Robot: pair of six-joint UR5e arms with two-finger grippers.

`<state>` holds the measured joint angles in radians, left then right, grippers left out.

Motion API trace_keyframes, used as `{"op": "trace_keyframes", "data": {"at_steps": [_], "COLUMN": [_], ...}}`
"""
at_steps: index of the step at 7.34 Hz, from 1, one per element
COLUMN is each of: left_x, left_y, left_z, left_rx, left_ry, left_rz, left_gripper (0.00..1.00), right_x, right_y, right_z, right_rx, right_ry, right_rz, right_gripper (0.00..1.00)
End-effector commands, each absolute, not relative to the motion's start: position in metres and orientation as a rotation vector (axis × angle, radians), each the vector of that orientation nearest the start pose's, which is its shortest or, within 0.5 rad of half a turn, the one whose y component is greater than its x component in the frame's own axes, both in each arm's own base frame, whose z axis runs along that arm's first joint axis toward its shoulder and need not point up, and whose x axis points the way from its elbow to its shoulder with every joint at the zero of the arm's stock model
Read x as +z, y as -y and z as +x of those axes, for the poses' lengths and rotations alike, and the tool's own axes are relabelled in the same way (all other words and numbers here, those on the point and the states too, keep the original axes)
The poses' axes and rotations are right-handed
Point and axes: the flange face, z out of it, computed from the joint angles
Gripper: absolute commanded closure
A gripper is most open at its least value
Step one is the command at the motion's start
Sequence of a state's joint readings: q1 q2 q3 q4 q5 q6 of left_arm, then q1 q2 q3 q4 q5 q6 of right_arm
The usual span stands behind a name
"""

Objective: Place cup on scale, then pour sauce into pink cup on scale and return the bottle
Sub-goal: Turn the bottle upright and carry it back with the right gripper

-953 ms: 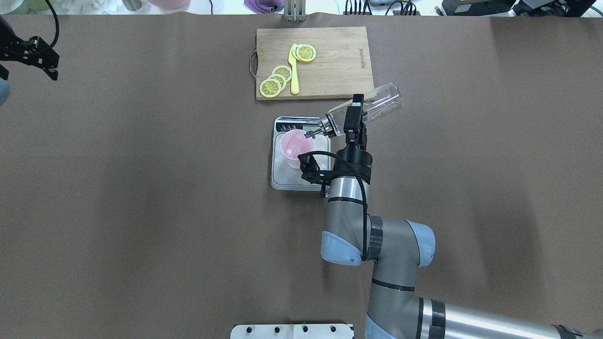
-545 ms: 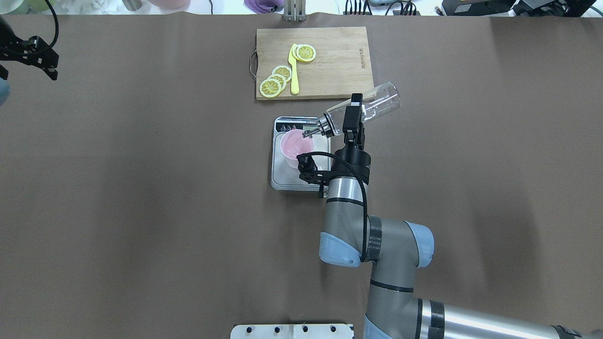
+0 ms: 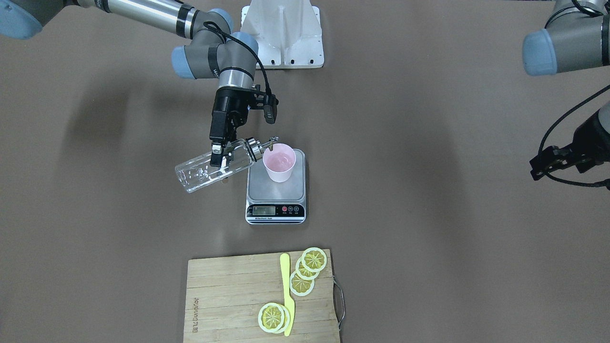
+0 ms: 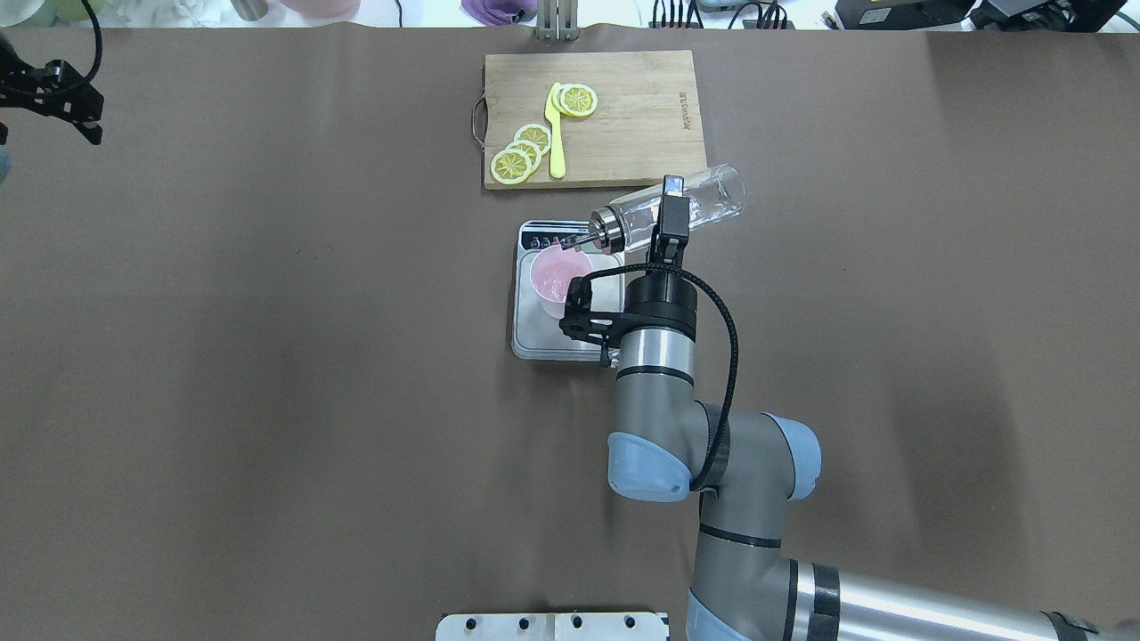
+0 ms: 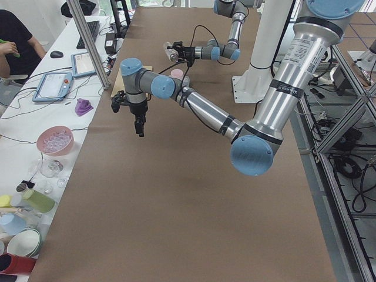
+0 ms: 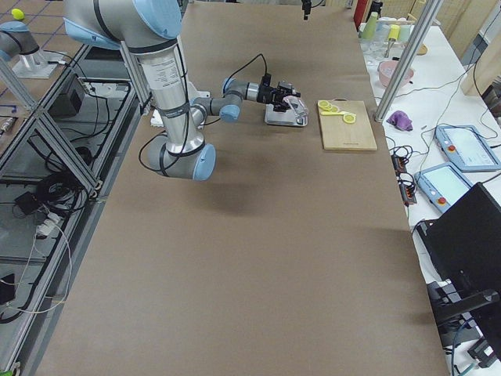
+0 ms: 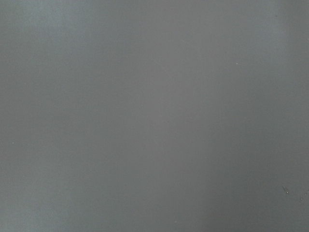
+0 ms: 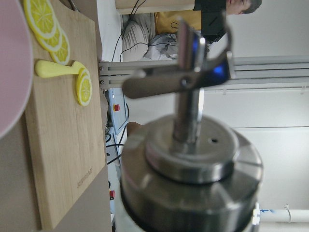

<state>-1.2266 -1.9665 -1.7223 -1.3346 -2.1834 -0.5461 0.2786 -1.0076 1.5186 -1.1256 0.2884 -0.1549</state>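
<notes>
The pink cup (image 4: 557,276) stands upright on the scale (image 4: 533,340), near its middle; it also shows in the front view (image 3: 279,164) on the scale (image 3: 275,192). My right gripper (image 4: 671,206) is shut on the clear glass bottle (image 4: 712,198) and holds it nearly level in the air. Its silver spout (image 4: 579,239) points at the cup's rim. In the front view the gripper (image 3: 220,156) holds the bottle (image 3: 198,175) beside the cup. The right wrist view shows the spout cap (image 8: 188,159) close up. My left gripper (image 3: 557,159) hangs far off; I cannot tell its jaws.
A wooden cutting board (image 4: 632,125) with lemon slices (image 4: 517,156) and a yellow knife (image 4: 556,133) lies just beyond the scale. The robot's white base plate (image 4: 552,626) is at the near edge. Brown table surface (image 4: 267,356) spreads on both sides.
The right wrist has rotated and the bottle has tipped back toward level, its spout lifted from inside the cup to the rim. The left gripper has drifted slightly farther left.
</notes>
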Motion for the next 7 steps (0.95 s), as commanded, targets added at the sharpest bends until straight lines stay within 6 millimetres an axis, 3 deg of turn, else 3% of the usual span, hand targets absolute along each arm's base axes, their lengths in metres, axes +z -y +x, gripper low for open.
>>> {"op": "trace_keyframes", "data": {"at_steps": [1, 2, 4, 5, 6, 7], "left_x": [0.397, 0.393, 0.389, 0.389, 0.384, 0.381], "left_y": [0.608, 0.61, 0.61, 0.61, 0.61, 0.609], "left_z": [0.137, 0.137, 0.136, 0.135, 0.135, 0.132], "left_rx": [-0.099, -0.097, -0.098, -0.099, -0.097, -0.1], "left_ry": [-0.678, -0.68, -0.683, -0.683, -0.687, -0.689], "left_rz": [0.012, 0.016, 0.023, 0.024, 0.032, 0.038], "left_gripper": [0.01, 0.01, 0.01, 0.01, 0.01, 0.01], "right_x": [0.263, 0.252, 0.249, 0.239, 0.251, 0.258], "right_y": [0.405, 0.414, 0.432, 0.443, 0.447, 0.453], "right_z": [-0.558, -0.548, -0.53, -0.508, -0.481, -0.467], "right_rx": [-0.519, -0.476, -0.382, -0.331, -0.304, -0.222], "right_ry": [-0.423, -0.278, -0.113, -0.007, 0.051, 0.129], "right_rz": [1.342, 1.369, 1.386, 1.384, 1.369, 1.351], "right_gripper": [1.0, 1.0, 1.0, 1.0, 1.0, 1.0]}}
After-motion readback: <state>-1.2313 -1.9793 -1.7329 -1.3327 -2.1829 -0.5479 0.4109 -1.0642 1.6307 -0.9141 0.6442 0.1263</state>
